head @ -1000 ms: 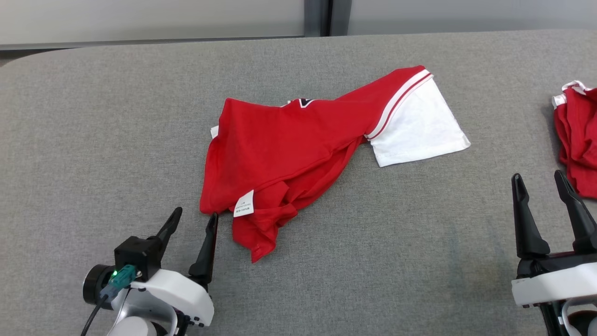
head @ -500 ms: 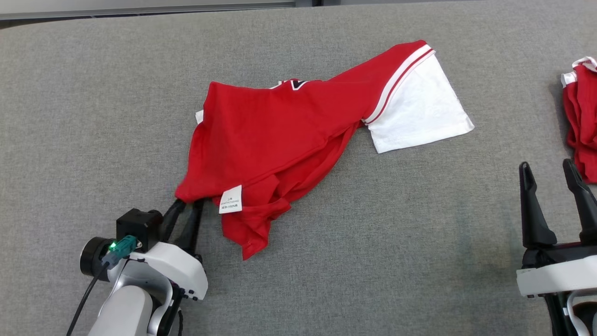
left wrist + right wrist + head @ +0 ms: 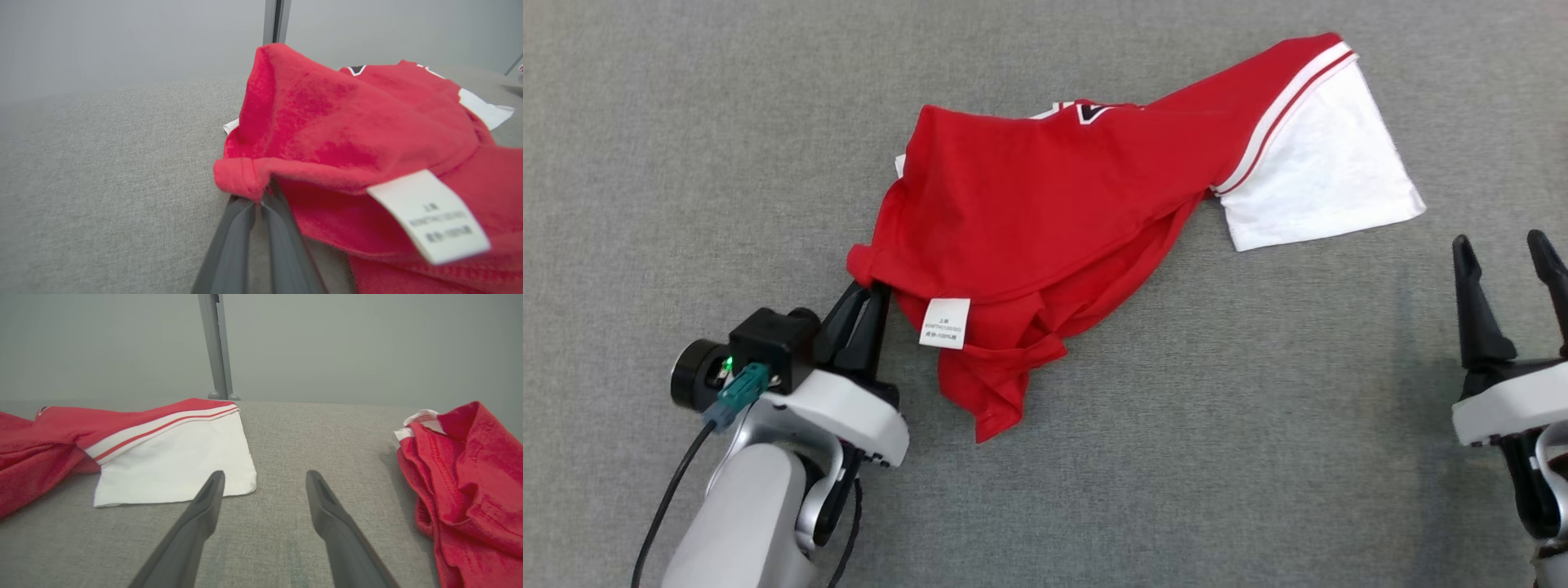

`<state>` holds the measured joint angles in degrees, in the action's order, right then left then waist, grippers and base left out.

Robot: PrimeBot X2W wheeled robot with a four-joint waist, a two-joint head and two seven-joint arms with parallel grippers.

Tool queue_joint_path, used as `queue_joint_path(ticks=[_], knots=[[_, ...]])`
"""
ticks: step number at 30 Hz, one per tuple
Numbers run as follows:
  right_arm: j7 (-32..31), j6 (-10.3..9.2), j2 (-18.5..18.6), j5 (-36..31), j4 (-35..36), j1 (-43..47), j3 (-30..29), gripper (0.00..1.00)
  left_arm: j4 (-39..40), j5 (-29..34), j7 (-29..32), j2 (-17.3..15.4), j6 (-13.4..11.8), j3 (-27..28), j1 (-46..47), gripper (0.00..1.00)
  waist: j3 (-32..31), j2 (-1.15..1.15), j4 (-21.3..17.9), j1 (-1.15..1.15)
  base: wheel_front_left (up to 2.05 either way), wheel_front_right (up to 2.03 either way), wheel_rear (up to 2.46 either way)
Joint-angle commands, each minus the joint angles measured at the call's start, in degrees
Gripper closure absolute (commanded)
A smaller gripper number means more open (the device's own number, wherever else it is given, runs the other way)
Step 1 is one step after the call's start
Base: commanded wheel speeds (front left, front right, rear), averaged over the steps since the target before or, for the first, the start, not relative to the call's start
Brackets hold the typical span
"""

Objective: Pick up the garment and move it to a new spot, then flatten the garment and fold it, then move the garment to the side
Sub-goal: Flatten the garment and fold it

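The garment (image 3: 1054, 196) is a red shirt with a white sleeve (image 3: 1319, 175) and a white care label (image 3: 945, 322), lying crumpled on the grey table. My left gripper (image 3: 870, 287) is shut on the garment's near left corner, and that corner is lifted off the table. In the left wrist view the two fingers (image 3: 241, 228) pinch the folded red hem of the garment (image 3: 347, 134). My right gripper (image 3: 1503, 245) stands open at the right, apart from the cloth. In the right wrist view its fingers (image 3: 196, 522) are spread over bare table just short of the white sleeve (image 3: 171, 461).
The grey fabric table (image 3: 1217, 425) runs under everything. A second crumpled red garment (image 3: 461, 477) lies to the right of my right gripper. A grey wall with a vertical post (image 3: 216, 347) stands behind the table.
My left gripper went from open beside the garment's corner to shut on it, and the corner has risen. The head camera tilted down. The right gripper stayed open.
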<state>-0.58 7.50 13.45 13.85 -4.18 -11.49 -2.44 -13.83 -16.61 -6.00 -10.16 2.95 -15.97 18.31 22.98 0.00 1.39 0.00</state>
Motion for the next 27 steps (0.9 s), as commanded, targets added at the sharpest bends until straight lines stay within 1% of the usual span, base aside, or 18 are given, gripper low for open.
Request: queue_joint_path(ticks=[1,3,6,10,12,13,14,15,16,20,21,27], knots=[[0.50,-0.04,0.99,0.12,-2.03,-2.11,-0.02,0.00,0.40,0.46,-0.19,0.29,0.15,-0.50,1.88,1.00,2.94,0.00,2.60,0.00,0.00,0.00,0.00],[0.71,-0.02,1.55,0.50,-4.30,-4.32,-0.08,0.00,0.47,0.58,-0.46,0.87,0.54,-1.22,3.74,1.00,4.92,0.00,4.27,0.00,0.00,0.00,0.00],[0.93,-0.03,2.52,0.72,-8.07,-7.38,0.70,0.00,-0.49,0.64,-1.45,1.63,0.78,-1.77,5.91,1.00,7.03,0.00,5.53,0.00,0.00,0.00,0.00],[-0.34,-0.03,2.89,1.51,-12.89,-10.11,1.84,0.00,-2.22,0.52,-2.95,2.46,0.92,-2.32,7.55,1.00,7.48,0.00,6.13,0.00,0.00,0.00,0.00],[-1.00,-0.03,2.80,1.90,-14.19,-10.98,2.46,0.00,-2.72,0.50,-3.71,2.34,0.91,-2.30,7.85,1.00,7.26,0.00,6.04,0.00,0.00,0.00,0.00],[-1.72,-0.03,2.73,2.50,-14.74,-11.18,2.82,0.43,-2.92,0.47,-3.98,2.33,0.89,-2.30,7.96,1.00,7.09,0.00,5.95,0.00,0.00,0.00,0.00],[-2.50,-0.03,2.97,2.62,-15.19,-11.24,3.32,0.68,-2.96,0.42,-4.27,2.28,0.82,-2.24,8.04,1.00,6.88,0.00,5.87,0.00,0.00,0.00,0.00],[-2.82,-0.03,3.14,2.97,-15.32,-11.58,3.35,1.00,-3.03,0.47,-4.67,2.18,0.72,-2.19,8.07,1.00,6.58,0.00,5.84,0.00,0.00,0.00,0.00],[-3.22,-0.03,3.32,3.32,-15.18,-11.68,3.45,1.00,-2.95,0.49,-4.97,2.06,0.58,-2.09,8.04,1.00,6.31,0.00,5.80,0.00,0.00,0.00,0.00],[-0.89,-0.04,4.76,3.29,-10.40,-12.14,2.14,1.00,-0.71,0.94,-6.36,0.91,-0.13,-1.35,7.58,1.00,4.36,0.00,5.21,0.00,0.00,0.00,0.00],[-0.89,-0.04,4.76,3.29,-10.40,-12.14,2.14,1.00,-0.71,0.94,-6.36,0.91,-0.13,-1.35,7.58,1.00,4.36,0.00,5.21,0.00,0.00,0.00,0.00],[2.21,-0.04,5.34,1.86,-1.81,-13.26,-0.62,1.00,5.93,1.29,-5.30,-1.99,-1.54,0.38,6.07,1.00,0.29,0.00,3.16,0.00,0.00,0.00,0.00]])
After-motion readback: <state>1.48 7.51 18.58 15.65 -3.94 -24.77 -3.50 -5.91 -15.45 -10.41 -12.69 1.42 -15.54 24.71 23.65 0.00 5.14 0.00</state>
